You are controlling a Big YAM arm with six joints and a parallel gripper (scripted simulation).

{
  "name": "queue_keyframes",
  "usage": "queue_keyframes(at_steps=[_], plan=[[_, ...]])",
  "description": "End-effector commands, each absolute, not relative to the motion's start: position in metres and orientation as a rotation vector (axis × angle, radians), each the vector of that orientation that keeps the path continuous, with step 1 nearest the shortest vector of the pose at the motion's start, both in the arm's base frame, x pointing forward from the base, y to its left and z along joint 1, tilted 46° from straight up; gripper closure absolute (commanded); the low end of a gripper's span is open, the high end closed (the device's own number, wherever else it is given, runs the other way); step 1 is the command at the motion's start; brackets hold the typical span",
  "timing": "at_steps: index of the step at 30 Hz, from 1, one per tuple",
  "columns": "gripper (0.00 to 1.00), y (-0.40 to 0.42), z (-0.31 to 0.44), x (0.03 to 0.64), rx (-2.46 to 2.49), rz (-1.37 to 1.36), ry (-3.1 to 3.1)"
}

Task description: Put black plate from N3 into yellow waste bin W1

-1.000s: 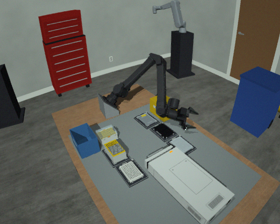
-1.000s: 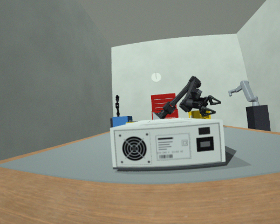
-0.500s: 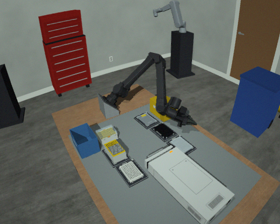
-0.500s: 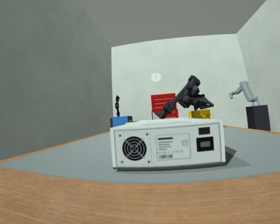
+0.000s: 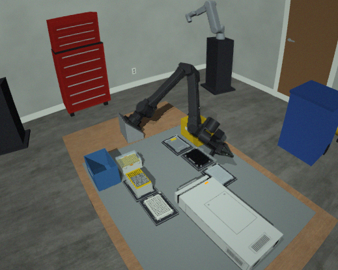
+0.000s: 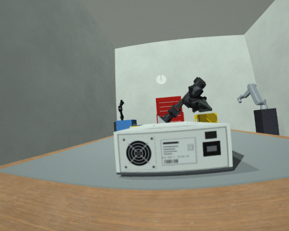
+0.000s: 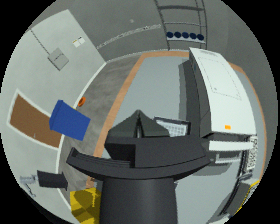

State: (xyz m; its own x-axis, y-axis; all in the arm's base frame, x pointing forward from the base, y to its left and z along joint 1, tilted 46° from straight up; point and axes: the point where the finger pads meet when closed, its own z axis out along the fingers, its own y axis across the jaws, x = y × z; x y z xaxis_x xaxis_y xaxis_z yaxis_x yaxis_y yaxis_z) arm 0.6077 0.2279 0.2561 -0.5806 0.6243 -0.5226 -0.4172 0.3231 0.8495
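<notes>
The black plate point(image 5: 198, 157) lies flat in its work nest in the middle of the row of three nests on the grey mat. My gripper point(image 5: 228, 153) is shut on nothing, with its fingers together, just right of the plate and well above the mat. In the wrist view the closed fingers point(image 7: 139, 122) point over the mat. The yellow waste bin point(image 5: 186, 131) stands upright behind the arm, at the back right of the mat. It also shows in the exterior view point(image 6: 206, 117), below the gripper point(image 6: 205, 106).
A nest with a clear plate point(image 5: 176, 143) lies behind the black plate and one with a white plate point(image 5: 220, 174) in front. A large white instrument point(image 5: 227, 216) fills the front right. A blue bin point(image 5: 102, 168), two tip boxes point(image 5: 134, 173) and another well plate point(image 5: 157, 206) stand at the left.
</notes>
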Motion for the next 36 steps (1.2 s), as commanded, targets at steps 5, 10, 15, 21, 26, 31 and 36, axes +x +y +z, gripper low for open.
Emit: queue_keyframes(at_steps=[5, 10, 15, 21, 26, 31, 36], plan=[[1.00, 0.205, 0.242, 0.633, 0.166, 1.296, 1.745], [1.00, 0.191, 0.229, 0.639, 0.166, 1.236, 1.800], [1.00, 0.174, 0.214, 0.645, 0.164, 1.178, 1.855], [1.00, 0.151, 0.202, 0.648, 0.151, 1.073, 1.957], [1.00, 0.139, 0.188, 0.648, 0.147, 1.026, 2.019], [1.00, 0.122, 0.174, 0.648, 0.144, 0.976, 2.076], [1.00, 0.102, 0.161, 0.644, 0.125, 0.915, 2.161]])
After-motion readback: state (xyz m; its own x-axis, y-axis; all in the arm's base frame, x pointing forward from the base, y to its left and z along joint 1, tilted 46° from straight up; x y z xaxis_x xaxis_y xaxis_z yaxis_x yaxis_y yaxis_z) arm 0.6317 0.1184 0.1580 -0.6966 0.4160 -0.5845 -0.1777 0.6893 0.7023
